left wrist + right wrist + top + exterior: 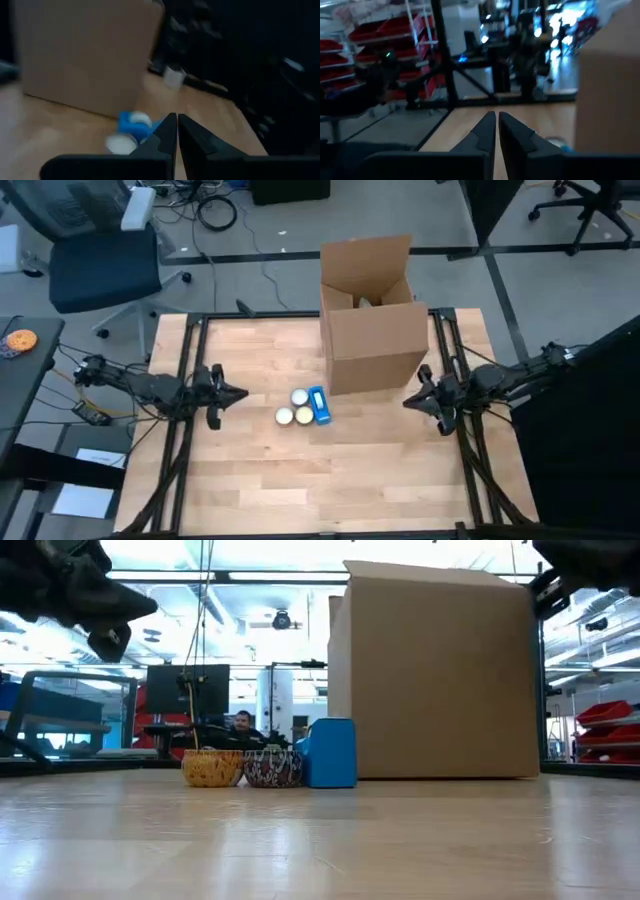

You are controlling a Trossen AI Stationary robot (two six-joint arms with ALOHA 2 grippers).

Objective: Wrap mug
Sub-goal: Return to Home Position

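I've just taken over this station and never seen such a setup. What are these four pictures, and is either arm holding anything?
It is a two-armed robot at a pale wooden table. One picture looks down from overhead, one looks level across the tabletop, and two look forward from the wrists. The left hand and right hand hover at either side, both shut and empty. On the table stands a brown cardboard box, top open, with small round patterned bowls and a blue container beside it.
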